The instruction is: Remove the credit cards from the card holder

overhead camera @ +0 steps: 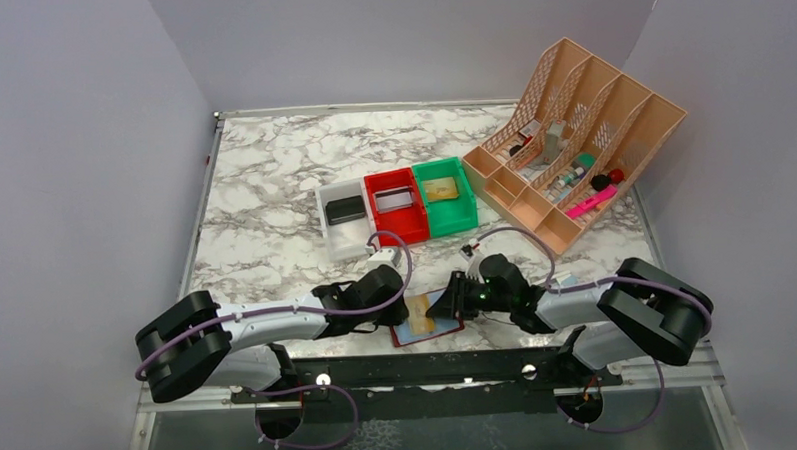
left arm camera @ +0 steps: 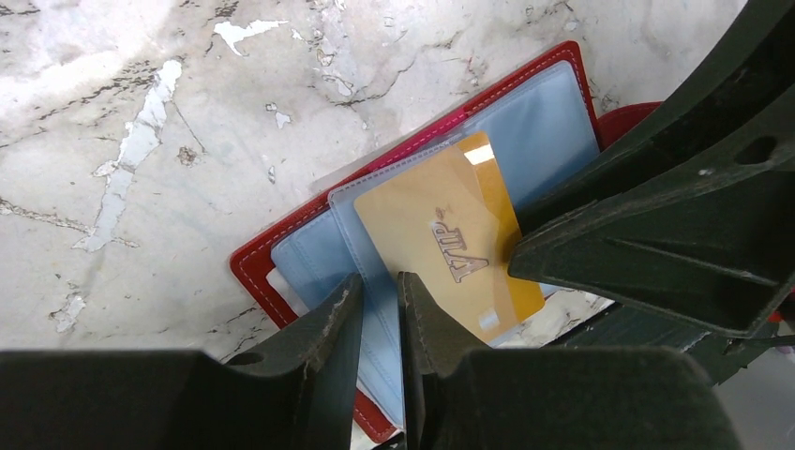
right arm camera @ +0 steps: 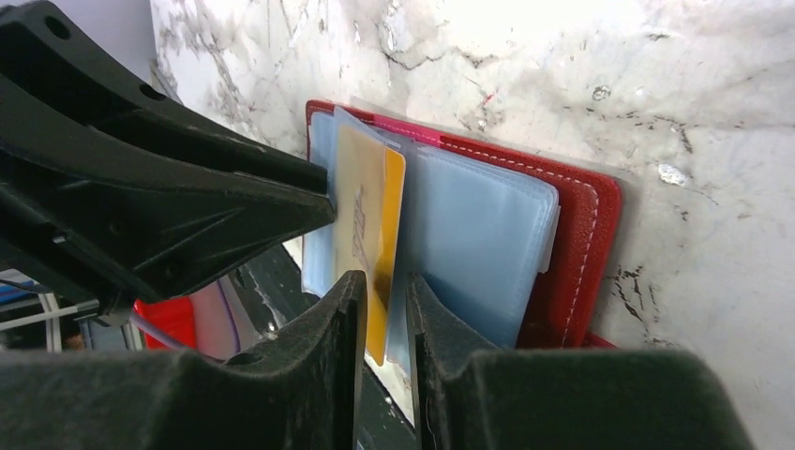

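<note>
1. Marbled grey-and-white worktop (overhead camera: 273,189), boxed in by plain pale walls. The card holder (left arm camera: 544,122) lies open at its near edge, between the two arms, with the light-blue pocket side up and a dark-red border around it.
2. In the card holder's clear sleeve sits a gold card (left arm camera: 441,244) marked VIP. It is partly slid out, one end poking past the sleeve.
3. The left tool (left arm camera: 380,319) has its fingers almost together, clamped on the edge of the card holder's pocket sheet.
4. The right tool (right arm camera: 384,314) meets the card holder from the opposite side, its fingers a sliver apart with the gold card's edge in the gap. Whether they actually press on the card is hard to tell from this angle.
5. Beyond the card holder three bins stand side by side, touching:
   - a clear bin (overhead camera: 350,244) with a black card (overhead camera: 344,210);
   - a red bin (overhead camera: 407,225) with a silver card (overhead camera: 395,199);
   - a green bin (overhead camera: 456,216) with a second gold card (overhead camera: 439,190).
6. Farther beyond the card holder, off to its right, a peach lattice rack (overhead camera: 611,127) holds small mixed items.
</note>
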{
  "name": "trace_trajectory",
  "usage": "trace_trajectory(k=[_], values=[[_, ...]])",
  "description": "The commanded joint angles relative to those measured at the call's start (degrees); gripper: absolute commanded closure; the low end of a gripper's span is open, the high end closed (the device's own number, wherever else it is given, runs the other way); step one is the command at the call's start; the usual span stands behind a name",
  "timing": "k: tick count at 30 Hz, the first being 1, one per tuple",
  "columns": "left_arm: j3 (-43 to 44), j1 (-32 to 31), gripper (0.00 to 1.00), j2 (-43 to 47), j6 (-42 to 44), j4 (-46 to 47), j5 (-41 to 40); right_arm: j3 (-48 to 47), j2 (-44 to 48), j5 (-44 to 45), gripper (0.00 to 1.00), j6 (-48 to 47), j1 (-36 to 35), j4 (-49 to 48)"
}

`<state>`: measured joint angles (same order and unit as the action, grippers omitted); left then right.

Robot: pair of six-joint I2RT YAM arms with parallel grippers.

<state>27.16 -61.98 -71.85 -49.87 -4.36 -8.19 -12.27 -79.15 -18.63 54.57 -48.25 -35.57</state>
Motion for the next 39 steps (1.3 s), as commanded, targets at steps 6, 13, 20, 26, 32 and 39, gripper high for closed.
trace_trajectory(k=[6, 13, 20, 26, 32, 39], values=[[-1.00, -0.69, 0.76, -2.19, 1.01, -4.40, -0.12, -0.36, -4.03, -3.48, 0.91, 1.18, 0.26, -6.10], [-1.69, -0.73, 0.76, -0.98, 0.92, -4.61, -0.20, 0.14, 3.08, 3.38, 0.98, -1.32, 0.43, 3.88], [-1.71, -0.78, 0.76, -0.66, 0.91, -4.89, -0.45, -0.44, 8.87, 6.36, 0.98, -3.84, 1.30, 12.66], [-1.69, -0.70, 0.76, -0.29, 0.91, -5.33, -0.58, -0.61, 10.18, 5.90, 0.98, -5.11, 2.21, 14.69], [-1.62, -0.76, 0.76, 2.07, 1.21, -6.83, -1.51, -0.47, 12.66, 6.21, 0.97, -5.44, 2.73, 16.59], [2.29, -0.73, 0.67, 6.32, 4.30, -10.03, -2.16, -0.74, 12.09, 0.02, 0.97, -6.81, 2.74, 13.43]])
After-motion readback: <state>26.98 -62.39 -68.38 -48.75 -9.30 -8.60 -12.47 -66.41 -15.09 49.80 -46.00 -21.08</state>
